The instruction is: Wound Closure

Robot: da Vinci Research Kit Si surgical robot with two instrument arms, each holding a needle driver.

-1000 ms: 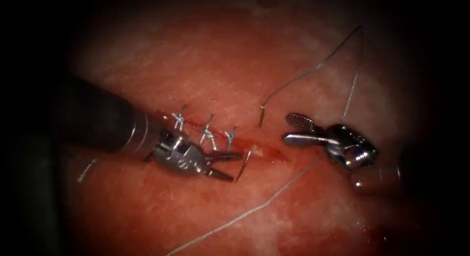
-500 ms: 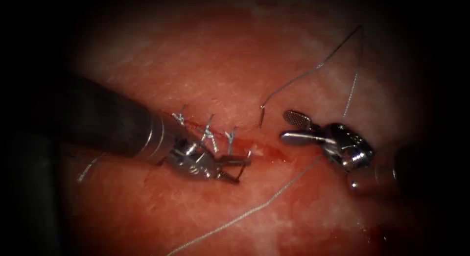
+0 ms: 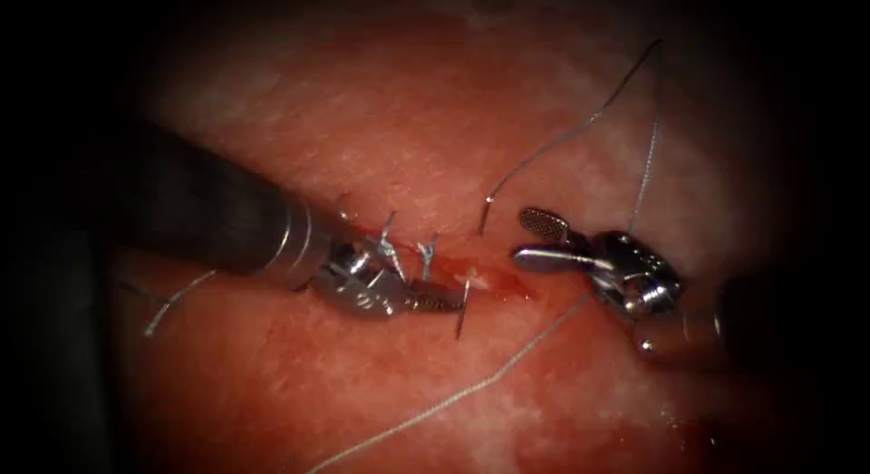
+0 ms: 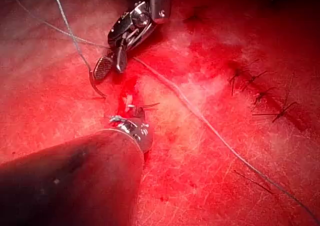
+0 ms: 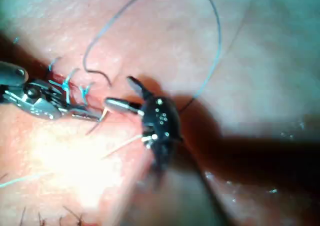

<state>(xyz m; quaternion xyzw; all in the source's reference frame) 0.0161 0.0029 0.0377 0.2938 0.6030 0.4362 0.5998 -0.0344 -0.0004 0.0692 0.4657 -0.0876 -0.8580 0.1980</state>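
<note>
From my console I see the left tool (image 3: pixel 444 301) with its jaws closed on the needle (image 3: pixel 463 308) near its tip end, just below the cut (image 3: pixel 494 282) in the tissue (image 3: pixel 381 120). The needle's middle is buried under the cut; its tail end (image 3: pixel 485 216) stands out of the tissue above the cut, with the thread (image 3: pixel 580 130) arching up from it. My right tool (image 3: pixel 530 238) hangs just right of that tail end with its jaws spread wide, holding nothing. Three tied stitches (image 3: pixel 408 252) sit along the cut to the left, beside the left tool's wrist. A long strand of thread (image 3: pixel 453 397) runs across the lower tissue.
</note>
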